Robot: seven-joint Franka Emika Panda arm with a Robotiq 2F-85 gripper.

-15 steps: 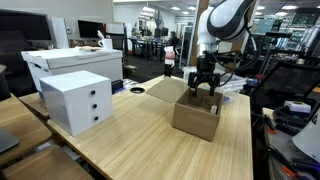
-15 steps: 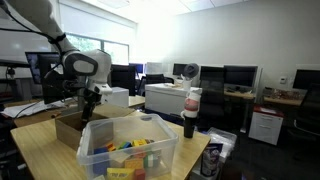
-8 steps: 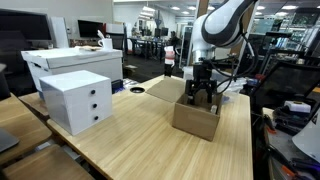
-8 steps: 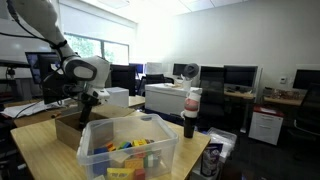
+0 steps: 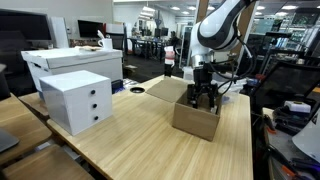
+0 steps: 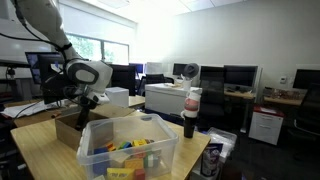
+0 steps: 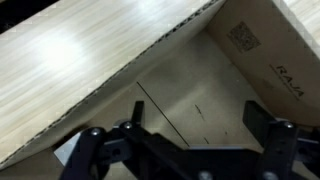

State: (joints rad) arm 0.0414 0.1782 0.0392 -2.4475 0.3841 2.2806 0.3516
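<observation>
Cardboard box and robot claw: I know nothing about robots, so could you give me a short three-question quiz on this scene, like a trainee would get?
1. True or false: the gripper is clamped shut on a mug.
2. Pick one. What is directly under the gripper? A) a sink B) the open cardboard box C) a frying pan
3. Fill the gap: the box stands on a pale ____ table.

Key
1. False. The jaws stand open and hold nothing.
2. B. The gripper hangs in the box's open top, and the wrist view looks down onto its cardboard bottom.
3. Wooden.
</observation>
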